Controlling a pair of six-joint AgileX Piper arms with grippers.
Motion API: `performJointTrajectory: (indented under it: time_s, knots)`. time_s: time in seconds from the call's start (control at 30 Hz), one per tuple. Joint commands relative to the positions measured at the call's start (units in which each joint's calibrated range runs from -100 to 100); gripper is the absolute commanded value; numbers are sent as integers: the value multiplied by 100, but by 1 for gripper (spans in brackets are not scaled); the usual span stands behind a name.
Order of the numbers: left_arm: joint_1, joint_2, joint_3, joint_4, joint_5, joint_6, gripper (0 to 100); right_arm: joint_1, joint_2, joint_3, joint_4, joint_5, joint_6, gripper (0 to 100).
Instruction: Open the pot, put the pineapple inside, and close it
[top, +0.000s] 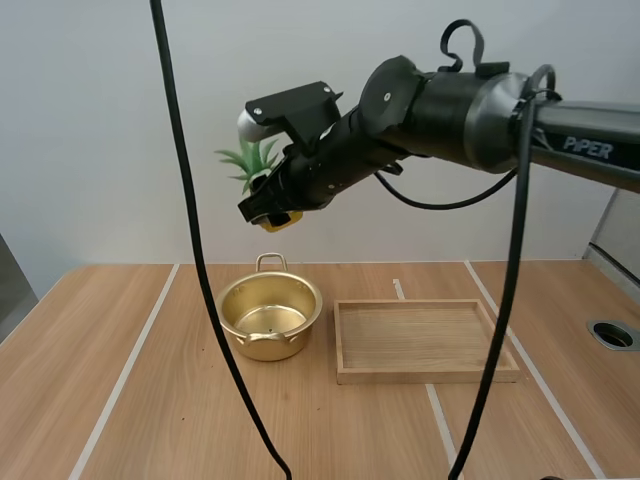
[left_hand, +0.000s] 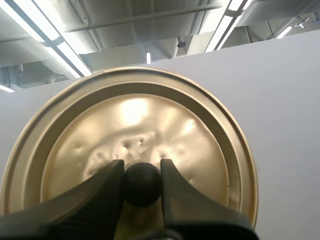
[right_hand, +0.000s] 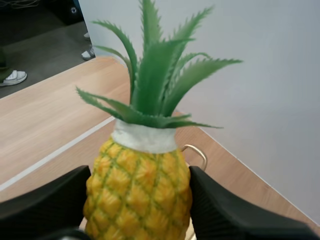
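Right wrist view, nearest first: the right gripper (right_hand: 139, 200) has its two black fingers (right_hand: 225, 212) spread about the width of the fruit and pressed to the flanks of the pineapple (right_hand: 137, 187), one on each side. The yellow body stands upright between them, with a white collar and a green crown rising to 12 o'clock. Just behind the fruit a gold loop handle (right_hand: 199, 152) peeks out, and beyond it the wooden table (right_hand: 45, 120) runs on, crossed by a pale line.

Left wrist view: the left gripper (left_hand: 141, 165) is closed to a narrow gap, its tips pinching a round black knob (left_hand: 142, 187). The knob belongs to the gold lid (left_hand: 135, 117), which spreads out round and dented behind the fingers, held up in the air with a plain wall beyond it.

High view: past the bare near stretch of table sits the gold pot (top: 270, 318), upright with its mouth uncovered and its shiny inside showing. One handle points to 12 o'clock and the other to 6 o'clock. At the pot's 3 o'clock lies a shallow wooden tray (top: 425, 376), just beside it but not touching. High over the pot, at its 12 o'clock, hangs the right gripper with the fruit, its leaves fanning toward 10 o'clock. The arm runs off toward 3 o'clock, passing above the tray.
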Motion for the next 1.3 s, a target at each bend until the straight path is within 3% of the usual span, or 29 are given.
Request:
performJointTrajectory:
  time_s: [0.0,0.5,1.07,1.27]
  knots:
    - [-17,-18,-38,-56,-190,-18,0,13,296,-47,-60,-178,-73,0]
    - [-17,-18,-38,-56,-190,-18,0,13,1823,-47,-60,-679,-205,0]
    - [-17,-18,-38,-56,-190,-18,0,13,2468,22,-50,295,-205,0]
    - [-17,-18,-38,-56,-190,-18,0,13,2533,563,-60,-215,-220,0]
